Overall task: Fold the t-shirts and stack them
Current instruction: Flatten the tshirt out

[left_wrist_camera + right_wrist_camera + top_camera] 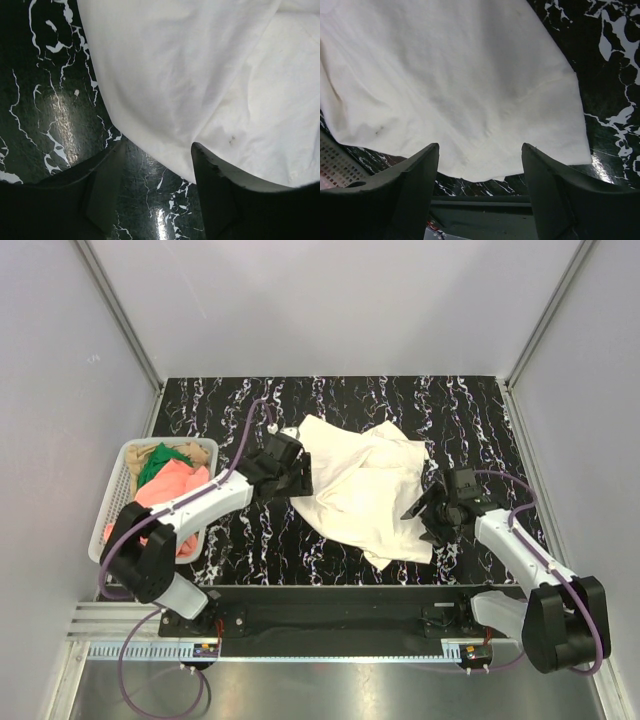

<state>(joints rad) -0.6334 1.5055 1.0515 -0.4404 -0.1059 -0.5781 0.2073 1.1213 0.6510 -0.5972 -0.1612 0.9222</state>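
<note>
Left, the basket (112,502) holds the pink, green and tan t-shirts (165,485). The left gripper (290,472) stands wide and empty at the left edge of the crumpled cream t-shirt (360,490), mid-table; the right gripper (432,515), even wider and empty, faces its right edge. Closing now might pinch bunched layers together, so spreading would twist the cloth.

- A big cream-white t-shirt (362,490) lies crumpled on the black, white-veined surface (400,400), between the two claws.
- The left claw (292,474) is right at the shirt's left edge.
- The right claw (424,514) is right at the shirt's right edge.
- A white basket (113,502) sits well to the left of the left claw.
- In the basket are a pink shirt (165,490), a green shirt (157,462) and a tan shirt (197,452).
</note>
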